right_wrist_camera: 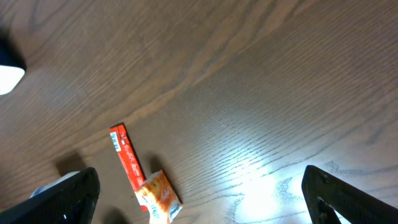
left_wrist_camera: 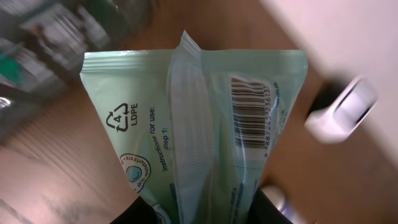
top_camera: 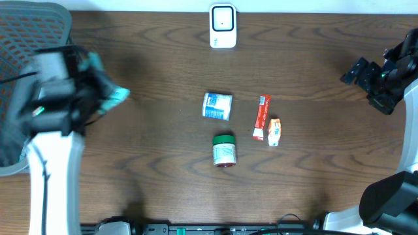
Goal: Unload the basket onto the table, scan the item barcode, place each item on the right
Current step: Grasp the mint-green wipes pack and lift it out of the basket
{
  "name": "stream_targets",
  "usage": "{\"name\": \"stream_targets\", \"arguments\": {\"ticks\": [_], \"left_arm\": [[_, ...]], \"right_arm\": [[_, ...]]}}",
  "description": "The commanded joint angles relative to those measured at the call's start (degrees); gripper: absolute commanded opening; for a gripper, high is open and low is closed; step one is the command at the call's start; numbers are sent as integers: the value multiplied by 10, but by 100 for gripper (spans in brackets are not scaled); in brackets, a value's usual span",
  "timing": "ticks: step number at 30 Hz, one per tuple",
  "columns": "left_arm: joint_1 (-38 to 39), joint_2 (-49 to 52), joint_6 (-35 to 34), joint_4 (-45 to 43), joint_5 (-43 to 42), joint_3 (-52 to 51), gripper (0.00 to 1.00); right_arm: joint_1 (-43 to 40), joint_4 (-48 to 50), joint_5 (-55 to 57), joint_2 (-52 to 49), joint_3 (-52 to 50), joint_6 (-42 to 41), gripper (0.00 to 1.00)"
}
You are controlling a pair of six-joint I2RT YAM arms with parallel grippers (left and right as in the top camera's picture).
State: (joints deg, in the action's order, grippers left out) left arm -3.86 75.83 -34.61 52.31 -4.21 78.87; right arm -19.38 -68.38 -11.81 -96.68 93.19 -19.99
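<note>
My left gripper [left_wrist_camera: 200, 214] is shut on a pale green plastic packet [left_wrist_camera: 186, 124], held up off the table. The packet's back faces the left wrist camera, with its barcode [left_wrist_camera: 251, 113] on the right side. From above, the packet [top_camera: 116, 96] sticks out to the right of the left gripper [top_camera: 98, 88] at the table's left end. A white scanner [top_camera: 223, 26] stands at the far edge, and the scanner [left_wrist_camera: 341, 111] shows blurred past the packet. My right gripper [top_camera: 364, 78] hangs open and empty at the right end; its fingers [right_wrist_camera: 62, 199] frame bare wood.
Mid-table lie a blue-and-white can [top_camera: 217, 106], a red stick pack [top_camera: 262, 117], an orange sachet [top_camera: 274, 131] and a green-lidded jar [top_camera: 225, 150]. The stick pack [right_wrist_camera: 126, 158] and sachet [right_wrist_camera: 158, 194] show below the right gripper. A mesh basket [top_camera: 26, 39] stands at far left.
</note>
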Motion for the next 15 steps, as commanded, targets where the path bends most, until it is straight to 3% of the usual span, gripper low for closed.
{"name": "stream_targets", "arguments": {"ticks": [1, 9, 15], "left_arm": [[49, 67, 16, 7, -1, -26, 24], [130, 229, 62, 30, -1, -29, 23], [166, 297, 68, 27, 0, -29, 24]], "right_arm": [[-1, -2, 0, 11, 12, -5, 99], [-1, -2, -1, 11, 12, -5, 99], [-1, -2, -1, 11, 12, -5, 99]]}}
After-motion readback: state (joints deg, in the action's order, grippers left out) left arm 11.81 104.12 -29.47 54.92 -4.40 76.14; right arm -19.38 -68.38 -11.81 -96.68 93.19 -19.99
